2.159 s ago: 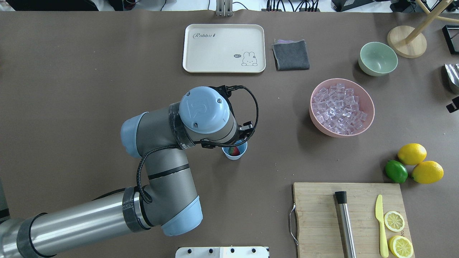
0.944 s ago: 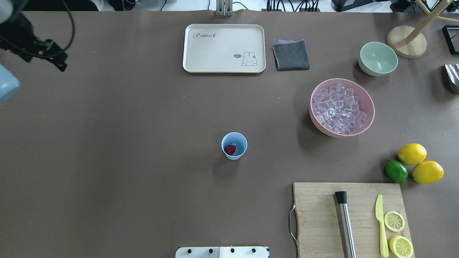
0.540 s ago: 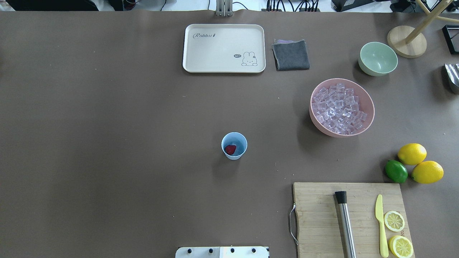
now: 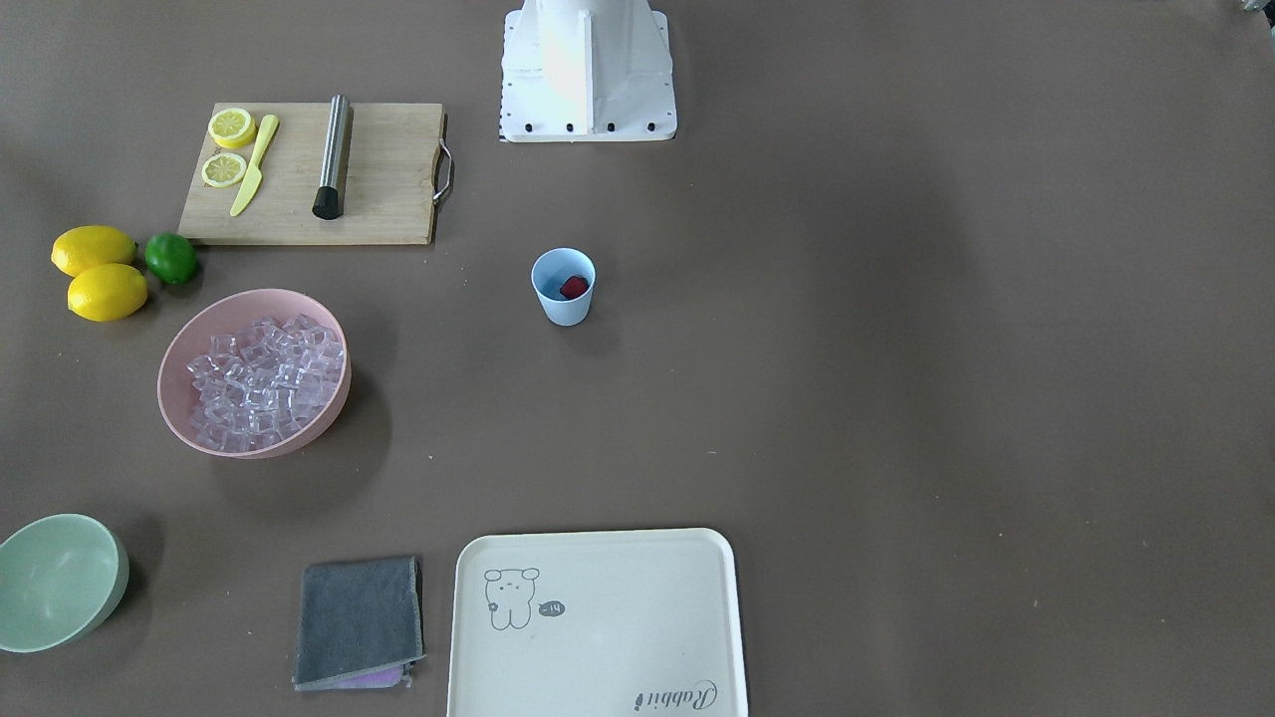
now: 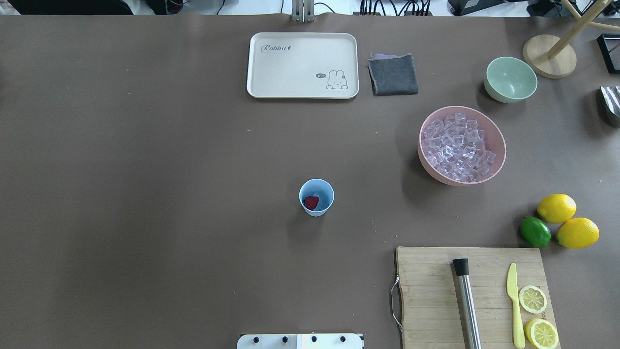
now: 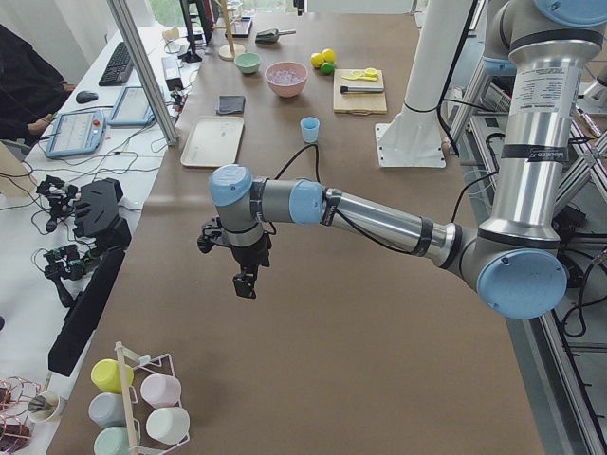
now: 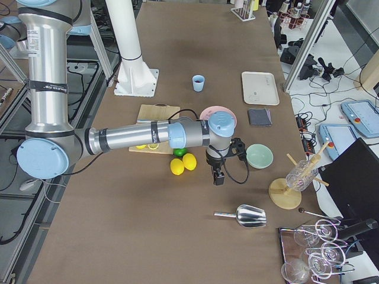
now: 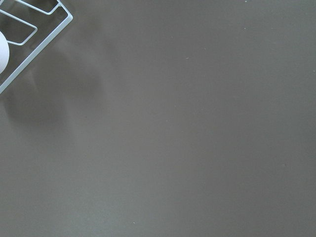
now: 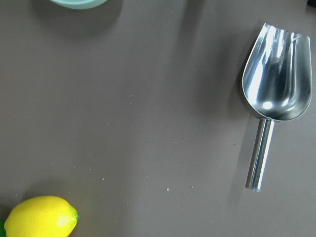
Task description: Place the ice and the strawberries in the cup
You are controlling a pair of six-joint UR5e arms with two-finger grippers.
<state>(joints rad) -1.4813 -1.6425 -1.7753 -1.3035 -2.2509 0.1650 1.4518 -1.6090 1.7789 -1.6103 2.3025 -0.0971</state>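
The cup (image 4: 563,307) stands upright mid-table (image 5: 145,194) with the strawberry (image 5: 311,202) inside. We cannot tell whether a cube lies beside it. The ice (image 5: 457,148) fills the pink bowl (image 5: 432,170), well apart from the cup.

If ice is still owed, we judge the risks to lie in fetching it. The scoop (image 9: 276,86) lies flat on the table, and its round handle may roll or slip from a pinch. The cup is small and light, so a loaded scoop could tip it or spill cubes past its narrow mouth. The lemons (image 7: 183,161) sit just beside the right arm's path and may be knocked.

The left arm stretches out toward its end of the table, with the left tool (image 6: 245,282) pointing down above bare table. The right arm reaches high past the lemons, with the right tool (image 7: 218,176) pointing down and the scoop nearby. For either tool we cannot tell whether it is released or clenched; neither appears to carry anything.
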